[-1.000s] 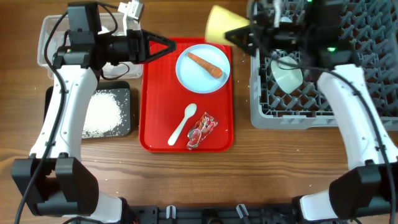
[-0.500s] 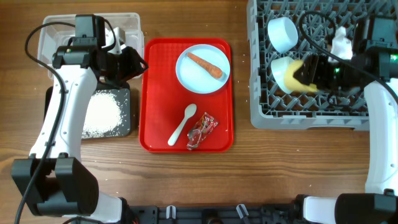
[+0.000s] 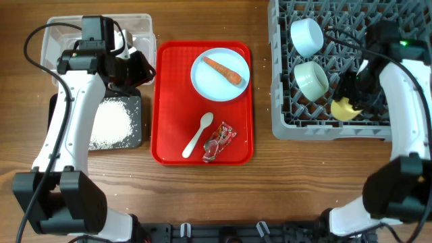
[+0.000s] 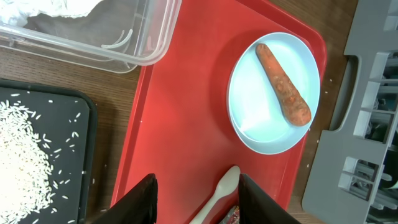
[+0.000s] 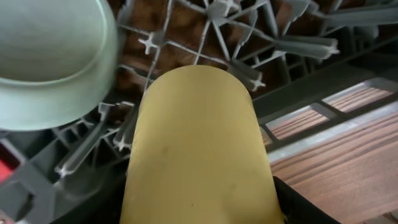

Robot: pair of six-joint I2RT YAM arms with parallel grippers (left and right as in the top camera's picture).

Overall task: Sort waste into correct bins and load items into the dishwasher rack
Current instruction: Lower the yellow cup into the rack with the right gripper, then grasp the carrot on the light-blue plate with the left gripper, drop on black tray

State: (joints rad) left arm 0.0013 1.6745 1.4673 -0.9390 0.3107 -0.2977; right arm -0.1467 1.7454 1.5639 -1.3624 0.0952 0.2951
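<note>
Overhead: wooden table [image 3: 202, 192] under dishwasher rack [image 3: 317, 129]

The yellow cup [image 5: 199, 149] runs off the bottom of the right wrist view, the teal bowl [image 5: 50, 56] is blurred and cropped at upper left, and the white spoon [image 4: 224, 183] is cut off low in the left wrist view.

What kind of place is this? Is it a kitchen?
Probably a robot practice table set up like kitchen clean-up: a grey dishwasher rack with bowls and a yellow cup, a red tray with a plate and carrot, and robot arms.
</note>
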